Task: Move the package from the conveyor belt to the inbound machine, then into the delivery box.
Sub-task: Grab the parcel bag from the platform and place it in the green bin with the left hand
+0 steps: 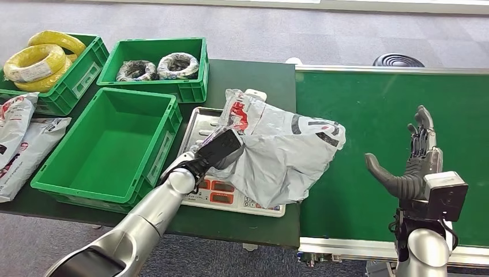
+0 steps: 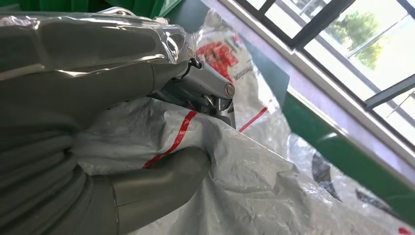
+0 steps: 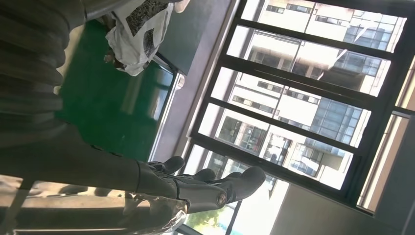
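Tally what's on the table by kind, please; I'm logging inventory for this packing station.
Green crates: 3
Yellow wire coils: 3
Dark bagged coils: 2
Grey mailer packages: 3, one of them gripped by the left hand over the scale, two lying at the table's left end
Scale: 1
Total: 12
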Robot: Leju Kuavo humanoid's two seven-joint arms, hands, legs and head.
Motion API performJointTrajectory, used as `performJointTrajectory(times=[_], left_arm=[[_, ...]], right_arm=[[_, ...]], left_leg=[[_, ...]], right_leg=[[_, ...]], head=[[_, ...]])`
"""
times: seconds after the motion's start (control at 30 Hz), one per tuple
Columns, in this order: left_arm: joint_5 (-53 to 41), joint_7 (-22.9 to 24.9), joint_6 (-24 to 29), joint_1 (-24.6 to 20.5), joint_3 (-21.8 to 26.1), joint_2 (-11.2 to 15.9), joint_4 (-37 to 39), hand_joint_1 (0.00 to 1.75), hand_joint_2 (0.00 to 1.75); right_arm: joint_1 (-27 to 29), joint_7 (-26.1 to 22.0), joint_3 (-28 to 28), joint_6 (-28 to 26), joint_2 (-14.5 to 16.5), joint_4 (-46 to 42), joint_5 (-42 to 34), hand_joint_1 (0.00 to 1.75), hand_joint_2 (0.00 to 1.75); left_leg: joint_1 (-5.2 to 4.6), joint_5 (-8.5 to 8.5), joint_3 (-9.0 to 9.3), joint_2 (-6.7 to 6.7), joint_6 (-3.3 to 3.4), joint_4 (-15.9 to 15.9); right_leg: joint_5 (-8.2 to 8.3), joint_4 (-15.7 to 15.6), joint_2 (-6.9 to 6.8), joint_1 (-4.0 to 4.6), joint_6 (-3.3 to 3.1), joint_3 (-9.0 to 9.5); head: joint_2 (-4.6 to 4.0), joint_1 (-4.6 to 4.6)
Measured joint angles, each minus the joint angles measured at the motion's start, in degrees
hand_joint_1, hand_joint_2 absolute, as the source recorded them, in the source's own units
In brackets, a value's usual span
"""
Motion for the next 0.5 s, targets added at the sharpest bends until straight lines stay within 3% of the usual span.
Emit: performJointTrajectory(times=[0.2,0.5], left_arm=[[4.64,-1.93,2.29,0.15,1.99,1.25,-4.18,1.75,1.75],[10.97,-2.99,6.52,2.59,6.02,5.45,-19.45,1.75,1.75]], right_arm=[[0.36,-0.11,-0.57,0.0,0.0,-0.01,-1.04,0.0,1.75],[3.67,-0.52,-2.35,-0.37,0.16,-1.49,-1.58,0.0,1.75]], left_leg=[[0.0,0.0,0.0,0.0,0.0,0.0],[0.0,0.0,-0.01,0.01,0.0,-0.01]], right_leg=[[0.0,0.0,0.0,0.0,0.0,0.01],[-0.01,0.01,0.0,0.01,0.0,-0.02]], head=[[0.0,0.01],[0.0,0.01]])
